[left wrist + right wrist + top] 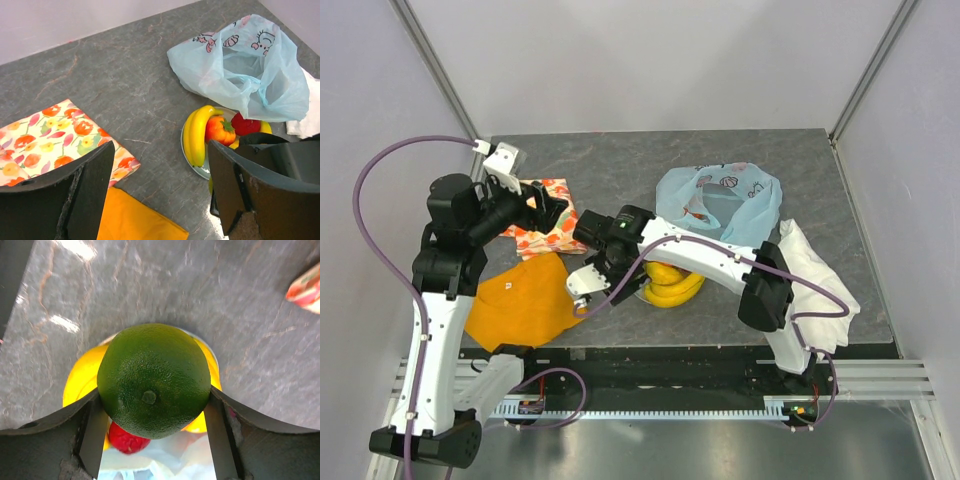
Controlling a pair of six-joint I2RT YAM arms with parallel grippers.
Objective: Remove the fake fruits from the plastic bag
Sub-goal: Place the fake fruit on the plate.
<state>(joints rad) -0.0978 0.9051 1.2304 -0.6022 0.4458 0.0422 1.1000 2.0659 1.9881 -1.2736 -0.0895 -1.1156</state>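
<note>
step: unloading | right gripper [155,396] clamped on green fruit [152,367], possibly lime, over plate [202,171] with bananas [195,132] near front edge | left gripper [161,150] apart | plastic bag [240,65] far-right | next: lower, release

top looks down; both wrists share bananas [196,134]

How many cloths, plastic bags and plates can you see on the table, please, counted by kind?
Cloths: 3 (floral cloth, orange cloth, white cloth)
Plastic bag: 1
Plate: 1
Total: 5
</note>
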